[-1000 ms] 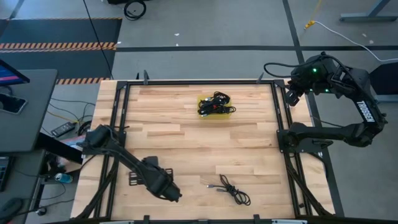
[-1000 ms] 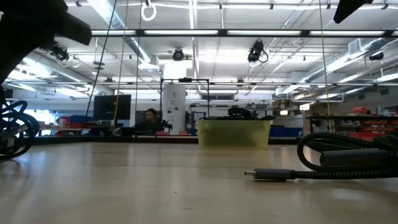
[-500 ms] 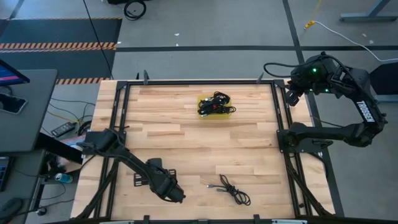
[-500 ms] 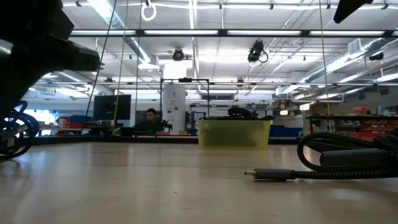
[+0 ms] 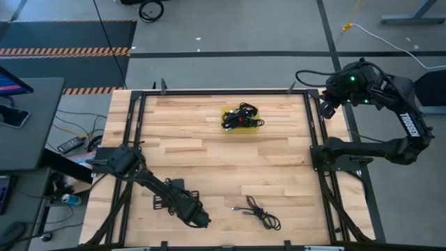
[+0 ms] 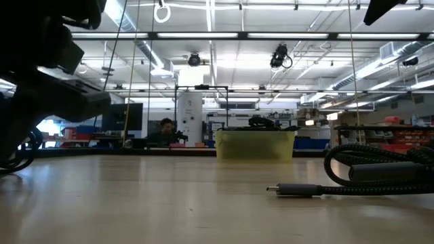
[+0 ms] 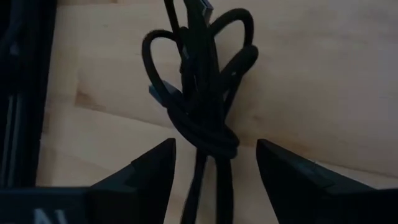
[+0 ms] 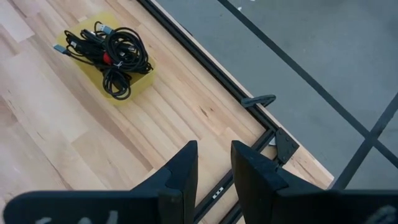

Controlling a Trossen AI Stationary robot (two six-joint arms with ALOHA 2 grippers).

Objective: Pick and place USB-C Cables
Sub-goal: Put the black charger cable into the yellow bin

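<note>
A knotted black USB-C cable bundle (image 7: 205, 93) lies on the wooden table near its front left. My left gripper (image 7: 214, 146) hangs open just above it, one finger on either side of the bundle's knot; I see no touch. In the high view my left gripper (image 5: 202, 219) and its arm cover that bundle. A second loose cable (image 5: 259, 211) lies to its right, also seen close in the low view (image 6: 380, 173). Several more cables (image 5: 240, 116) are heaped in the yellow tray (image 5: 259, 127). My right gripper (image 8: 214, 155) waits high over the far right corner, slightly open and holding nothing.
A black metal frame (image 5: 132, 139) runs along the table's edges, close beside my left arm. Bare wood lies between the tray and the near cables. In the low view, a person (image 6: 165, 129) sits far behind the table.
My left gripper has gone down toward the table and a little toward its right edge, staying open. In the low view it now covers most of the cable coil at the left that showed a second ago.
</note>
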